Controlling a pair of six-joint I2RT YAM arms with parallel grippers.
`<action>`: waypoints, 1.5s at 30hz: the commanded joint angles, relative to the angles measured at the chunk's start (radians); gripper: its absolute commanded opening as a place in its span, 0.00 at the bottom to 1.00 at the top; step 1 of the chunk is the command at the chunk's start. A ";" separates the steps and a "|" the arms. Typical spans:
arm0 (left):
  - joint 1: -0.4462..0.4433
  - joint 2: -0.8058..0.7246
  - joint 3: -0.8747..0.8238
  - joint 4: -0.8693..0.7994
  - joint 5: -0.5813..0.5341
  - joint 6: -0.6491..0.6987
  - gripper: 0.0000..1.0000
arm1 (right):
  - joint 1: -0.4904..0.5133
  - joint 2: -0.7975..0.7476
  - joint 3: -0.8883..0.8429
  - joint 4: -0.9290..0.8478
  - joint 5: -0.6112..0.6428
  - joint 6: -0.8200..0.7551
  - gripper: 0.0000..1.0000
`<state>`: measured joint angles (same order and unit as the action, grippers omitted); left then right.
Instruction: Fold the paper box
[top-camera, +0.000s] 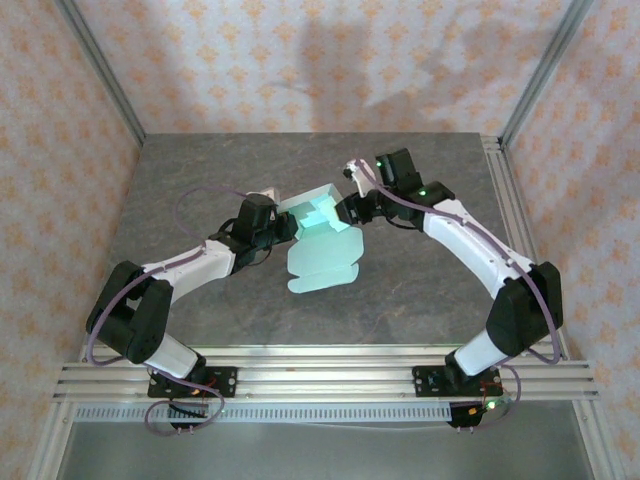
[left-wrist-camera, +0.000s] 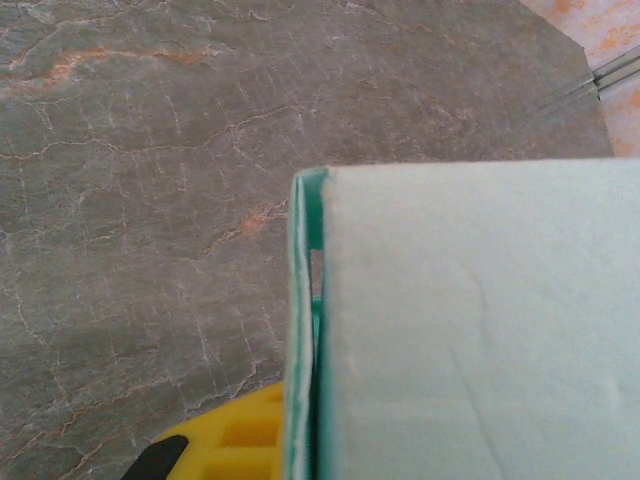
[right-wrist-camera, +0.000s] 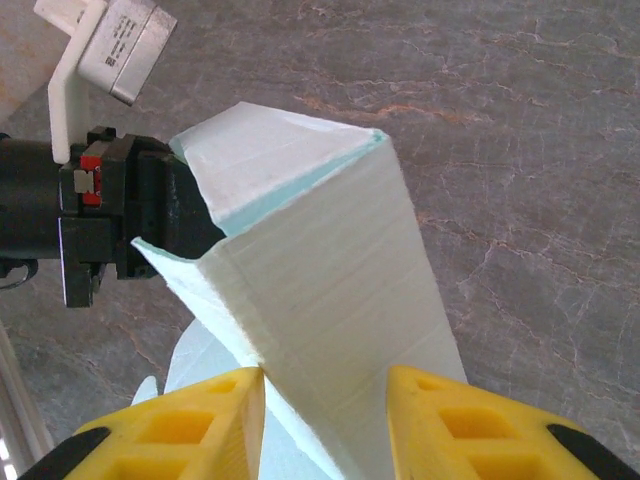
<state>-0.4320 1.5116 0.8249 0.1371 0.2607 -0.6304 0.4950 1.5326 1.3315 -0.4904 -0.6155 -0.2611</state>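
Observation:
The paper box (top-camera: 320, 250) is pale mint-green card, half raised into a tube above the dark table, with a flat flap and tabs hanging toward the near side. My left gripper (top-camera: 288, 228) meets it from the left, and in the left wrist view one card wall (left-wrist-camera: 300, 330) stands edge-on beside a yellow finger (left-wrist-camera: 235, 440), pinched, with the broad panel (left-wrist-camera: 470, 320) covering the other finger. My right gripper (top-camera: 346, 212) meets it from the right. Its yellow fingers (right-wrist-camera: 190, 425) stand open astride the folded box (right-wrist-camera: 320, 290), with the left gripper body (right-wrist-camera: 120, 220) beyond.
The grey stone tabletop (top-camera: 200, 170) lies open around the box. Aluminium rails (top-camera: 320, 375) run along the near edge and a frame post (top-camera: 505, 200) along the right side. Patterned walls enclose the back and sides.

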 joint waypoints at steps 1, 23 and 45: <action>0.004 -0.027 0.037 -0.012 0.027 -0.002 0.00 | 0.027 0.021 0.021 0.007 0.079 -0.043 0.36; 0.003 -0.033 0.030 -0.014 0.024 0.009 0.00 | 0.181 0.131 0.062 0.061 0.451 -0.104 0.25; 0.003 -0.039 0.018 -0.008 0.027 0.008 0.00 | 0.303 0.265 0.075 0.186 0.862 -0.027 0.16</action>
<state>-0.4107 1.5116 0.8276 0.0319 0.2184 -0.6308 0.7727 1.7561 1.3838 -0.3260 0.2104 -0.3088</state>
